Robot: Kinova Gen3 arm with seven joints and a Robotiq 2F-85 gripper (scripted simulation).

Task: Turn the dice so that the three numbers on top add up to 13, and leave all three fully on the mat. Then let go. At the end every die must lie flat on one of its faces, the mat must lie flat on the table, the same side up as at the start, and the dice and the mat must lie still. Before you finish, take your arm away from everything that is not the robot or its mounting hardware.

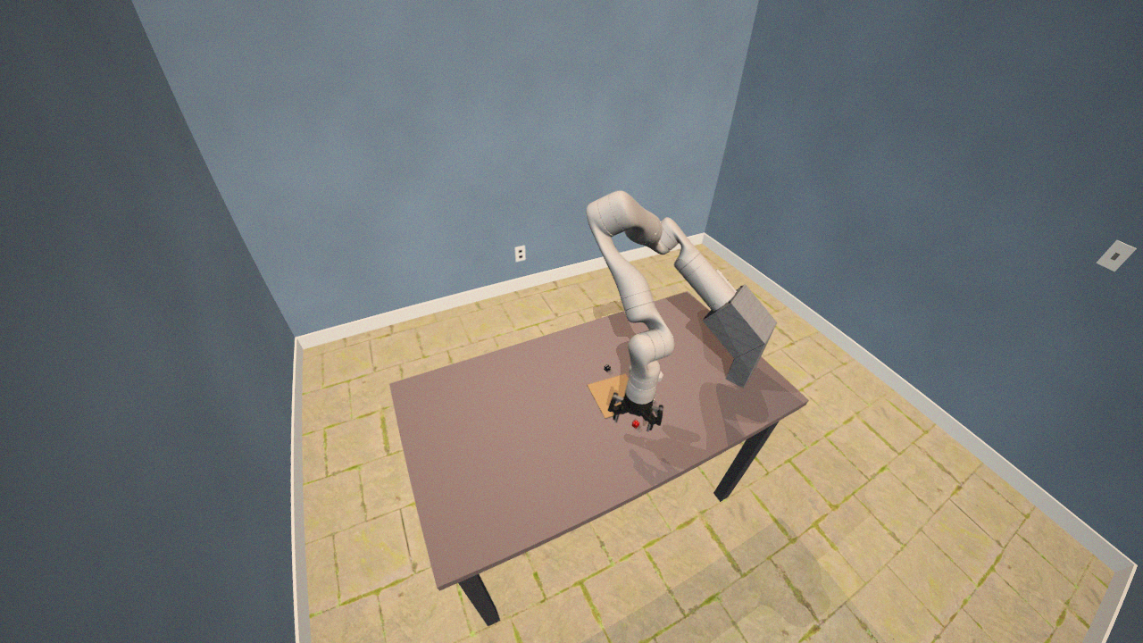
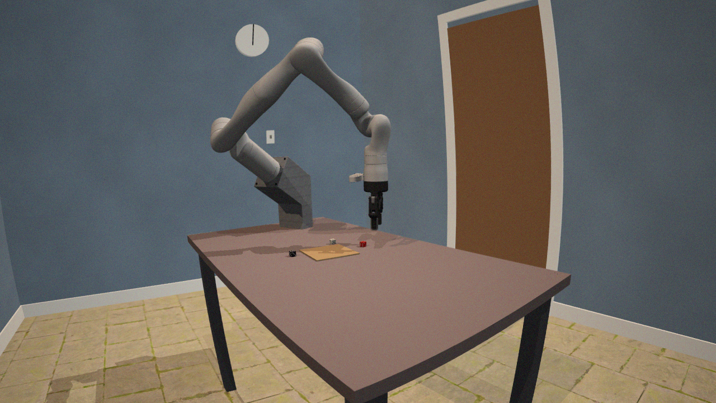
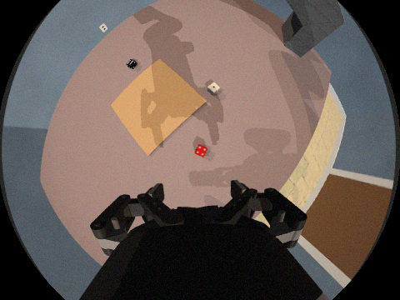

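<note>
Three dice lie on the bench (image 1: 495, 480) (image 2: 375, 300) (image 3: 83, 167), all off the tan mat (image 1: 604, 396) (image 2: 320, 253) (image 3: 129, 100), which lies flat. The red die (image 1: 635, 423) (image 2: 362, 244) (image 3: 201, 150) sits near one edge of the mat, its upper face showing four pips. The black die (image 1: 606, 368) (image 2: 292, 253) (image 3: 132, 63) is near the mat's opposite edge; its top number is too small to read. The white die (image 2: 332, 241) (image 3: 213, 87) lies just beside the mat on the side toward the grey pedestal (image 1: 751, 359) (image 2: 302, 215) (image 3: 325, 33), one pip uppermost; the arm hides it in the top view.

The arm (image 1: 635, 299) (image 2: 270, 90) rises obliquely from the pedestal, doubles back at a low bend, climbs to a high one well above the mat, then slopes down to the wrist. From there the last segment hangs upright on the red-die side of the mat. The hand (image 1: 633, 421) (image 2: 376, 226) (image 3: 197, 189) points downward above the bench, released, its two fingers spread wide with nothing between them. In the wrist view, the red die appears just ahead of the fingertips, between them and the mat.
</note>
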